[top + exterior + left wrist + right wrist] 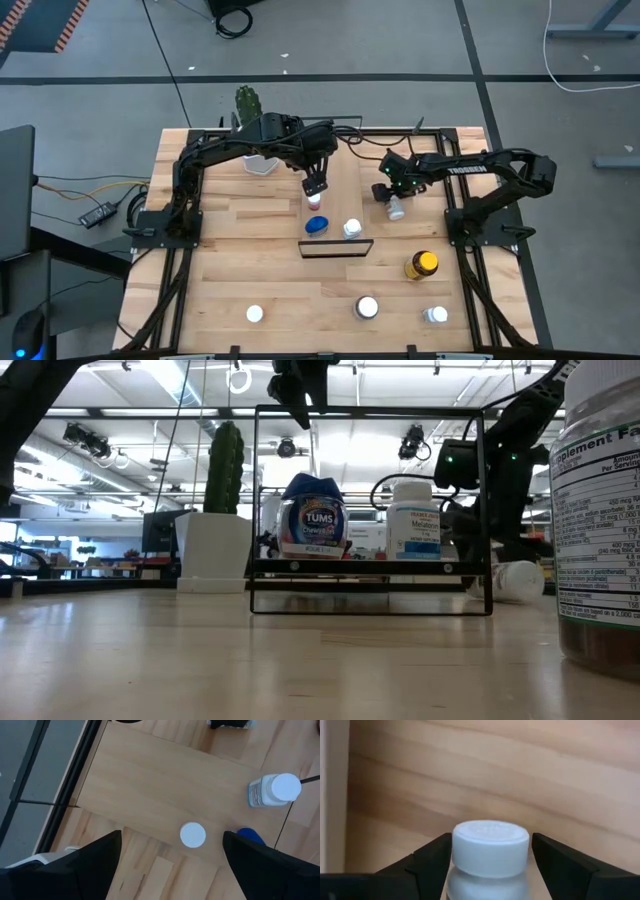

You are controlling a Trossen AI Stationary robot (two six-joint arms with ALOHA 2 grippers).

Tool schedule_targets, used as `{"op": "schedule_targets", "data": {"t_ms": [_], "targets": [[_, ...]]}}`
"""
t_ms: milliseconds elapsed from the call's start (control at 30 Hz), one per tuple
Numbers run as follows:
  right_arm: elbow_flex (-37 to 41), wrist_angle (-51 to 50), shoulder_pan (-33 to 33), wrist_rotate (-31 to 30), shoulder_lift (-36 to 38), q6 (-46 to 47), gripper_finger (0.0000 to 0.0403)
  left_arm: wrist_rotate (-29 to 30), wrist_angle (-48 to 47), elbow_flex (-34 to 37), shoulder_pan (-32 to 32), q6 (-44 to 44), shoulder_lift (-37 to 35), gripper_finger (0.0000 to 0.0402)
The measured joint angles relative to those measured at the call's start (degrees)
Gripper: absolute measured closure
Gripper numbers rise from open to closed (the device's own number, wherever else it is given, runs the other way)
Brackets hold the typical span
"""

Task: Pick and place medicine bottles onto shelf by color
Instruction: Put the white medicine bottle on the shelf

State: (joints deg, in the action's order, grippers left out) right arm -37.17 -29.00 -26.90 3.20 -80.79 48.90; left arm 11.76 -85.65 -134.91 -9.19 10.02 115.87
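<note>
The right gripper (490, 865) has its fingers wide on both sides of a white-capped bottle (396, 209) lying on the table (220, 270) beside the shelf (340, 180); next they must close on it. The left gripper (314, 186) hovers open-fingered over the shelf, which carries three bottles; four others wait on the table.

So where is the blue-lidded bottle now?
In the high view, the blue-lidded bottle stands on the shelf, just left of a white-capped bottle, below the left gripper.

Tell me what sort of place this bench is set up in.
Probably a robotics lab or workshop hall: bare grey floor with cables around the table, ceiling strip lights and desks seen across the room.
</note>
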Motion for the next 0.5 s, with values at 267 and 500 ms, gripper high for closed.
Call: {"op": "schedule_targets", "data": {"t_ms": [267,500], "targets": [[0.02,-0.23,-1.33,-1.22,0.00,-4.37,0.0179,0.01,0.00,0.00,0.00,1.52,0.00,0.0049],[-0.37,-1.03,-1.96,-0.81,0.38,-4.91,0.0194,0.01,0.00,0.00,0.00,2.93,0.00,0.0049]]}}
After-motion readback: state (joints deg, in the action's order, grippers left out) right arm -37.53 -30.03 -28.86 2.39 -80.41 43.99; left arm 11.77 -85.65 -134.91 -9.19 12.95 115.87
